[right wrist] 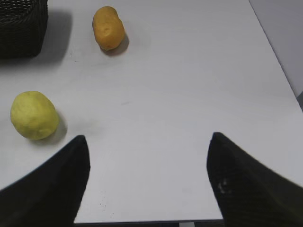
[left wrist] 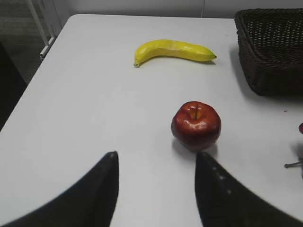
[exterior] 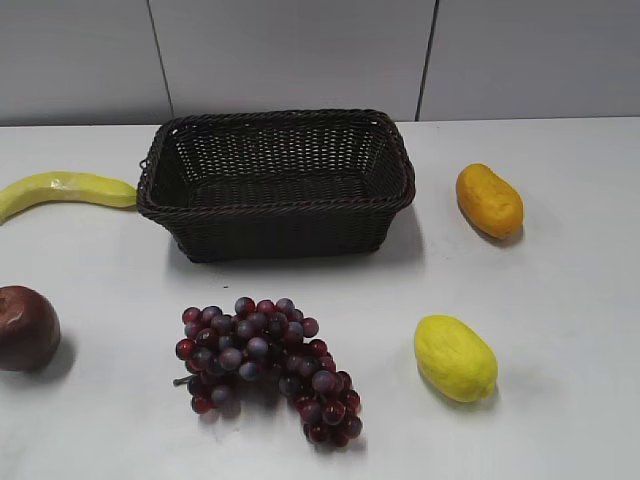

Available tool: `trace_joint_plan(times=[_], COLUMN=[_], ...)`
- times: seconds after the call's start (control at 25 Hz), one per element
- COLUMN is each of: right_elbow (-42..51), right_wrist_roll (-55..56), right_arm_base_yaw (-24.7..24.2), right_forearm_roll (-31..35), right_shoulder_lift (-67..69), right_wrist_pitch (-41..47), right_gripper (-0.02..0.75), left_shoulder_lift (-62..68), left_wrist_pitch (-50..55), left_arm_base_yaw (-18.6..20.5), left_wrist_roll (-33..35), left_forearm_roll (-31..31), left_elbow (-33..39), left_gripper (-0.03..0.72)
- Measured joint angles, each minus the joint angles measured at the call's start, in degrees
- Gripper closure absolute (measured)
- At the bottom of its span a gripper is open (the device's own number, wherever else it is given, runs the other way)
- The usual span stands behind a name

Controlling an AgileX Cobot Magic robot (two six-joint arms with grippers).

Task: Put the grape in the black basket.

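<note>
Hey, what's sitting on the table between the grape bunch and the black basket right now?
Nothing. In the exterior view, only a bare strip of white table separates the grape from the black basket behind it.

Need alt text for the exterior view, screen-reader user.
A bunch of dark red-purple grapes lies on a white table, in front of an empty black wicker basket. Around them: a banana and red apple at left, orange and yellow fruits at right.

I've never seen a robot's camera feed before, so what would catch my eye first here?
Probably the black basket, empty at the back middle of the white table, and the grape bunch lying just in front of it. Bright fruit surrounds them: a banana far left, an apple below it.
</note>
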Motion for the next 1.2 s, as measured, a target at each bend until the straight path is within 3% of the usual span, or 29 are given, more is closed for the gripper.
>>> trace_joint_plan(times=[0.76, 0.88, 1.2], right_elbow=[-0.23, -1.64, -0.39], right_wrist_roll=[0.00, 0.10, 0.10], right_arm_base_yaw=[0.00, 0.00, 0.00], right_forearm_roll=[0.23, 2.16, 2.78], right_shoulder_lift=[0.00, 0.65, 10.80], right_wrist_pitch=[-0.37, -6.71, -33.53], right_gripper=[0.152, 0.152, 0.152], left_shoulder_lift=[0.00, 0.00, 0.00], left_wrist_pitch=[0.00, 0.00, 0.00], left_arm_base_yaw=[0.00, 0.00, 0.00], left_wrist_roll=[0.00, 0.00, 0.00], left_forearm_roll=[0.00, 0.00, 0.00], left_elbow=[0.00, 0.00, 0.00], left_gripper=[0.199, 0.199, 0.199])
